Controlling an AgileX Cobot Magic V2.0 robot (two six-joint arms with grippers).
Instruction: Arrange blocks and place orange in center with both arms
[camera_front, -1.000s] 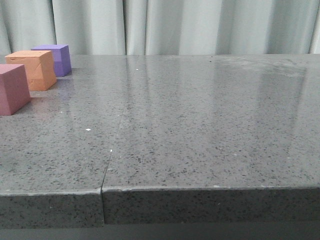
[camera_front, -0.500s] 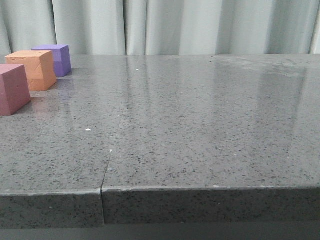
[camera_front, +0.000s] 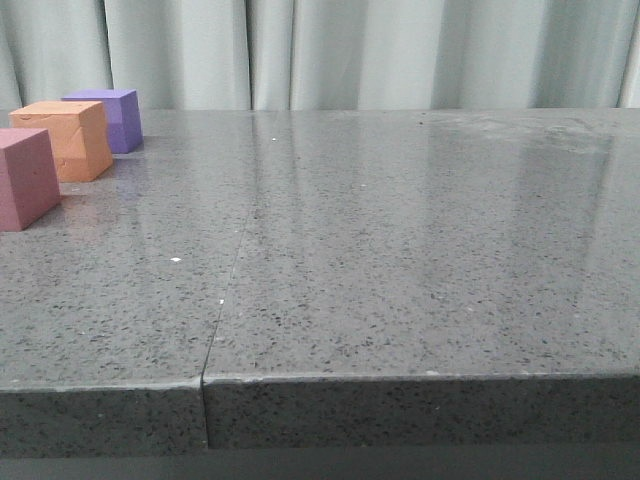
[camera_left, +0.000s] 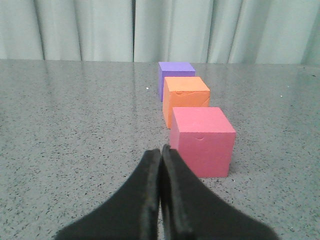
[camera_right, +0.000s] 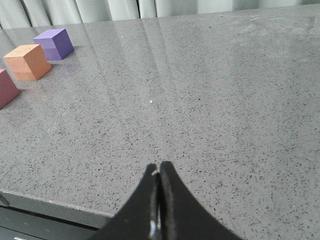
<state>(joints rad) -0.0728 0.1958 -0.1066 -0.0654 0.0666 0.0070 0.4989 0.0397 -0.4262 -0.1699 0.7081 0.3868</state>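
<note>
Three cubes stand in a row at the table's far left. In the front view the pinkish-red cube (camera_front: 25, 178) is nearest, the orange cube (camera_front: 65, 139) sits in the middle, and the purple cube (camera_front: 108, 118) is farthest. No gripper shows in the front view. In the left wrist view my left gripper (camera_left: 160, 150) is shut and empty, its tips just short of the pinkish-red cube (camera_left: 202, 141), with the orange cube (camera_left: 185, 99) and the purple cube (camera_left: 175, 78) lined up behind. My right gripper (camera_right: 159, 167) is shut and empty over the table's front edge, far from the orange cube (camera_right: 27, 61).
The grey speckled table (camera_front: 400, 250) has a seam (camera_front: 222, 300) running from its front edge toward the back. A pale curtain (camera_front: 350, 50) hangs behind the table.
</note>
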